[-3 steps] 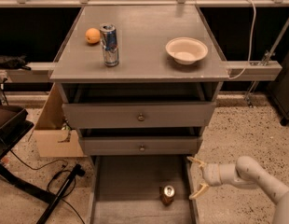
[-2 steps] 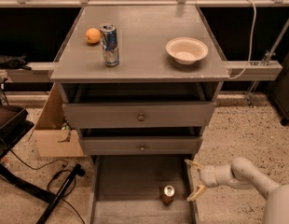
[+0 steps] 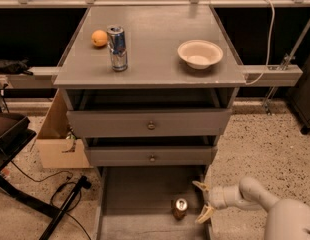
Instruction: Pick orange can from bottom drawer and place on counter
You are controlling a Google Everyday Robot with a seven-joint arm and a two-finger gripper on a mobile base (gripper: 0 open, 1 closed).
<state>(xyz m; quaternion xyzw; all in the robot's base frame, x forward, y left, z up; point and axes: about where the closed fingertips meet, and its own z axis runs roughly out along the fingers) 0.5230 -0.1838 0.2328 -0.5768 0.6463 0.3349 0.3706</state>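
Observation:
The orange can (image 3: 179, 209) stands upright in the open bottom drawer (image 3: 137, 204), right of the middle, silver top showing. My gripper (image 3: 202, 201) hangs low at the drawer's right wall, just right of the can. It is open, with one pale finger (image 3: 199, 186) above and one below. It holds nothing and does not touch the can. The grey counter (image 3: 155, 39) tops the cabinet above.
On the counter stand a blue-and-silver can (image 3: 117, 48), an orange fruit (image 3: 99, 38) and a white bowl (image 3: 200, 53). Two upper drawers (image 3: 150, 124) with round knobs are slightly pulled out. A cardboard box (image 3: 57, 139) and black cables (image 3: 65, 194) lie on the floor to the left.
My gripper and arm have shifted a little to the left, closer to the orange can. The can and the counter items have not moved.

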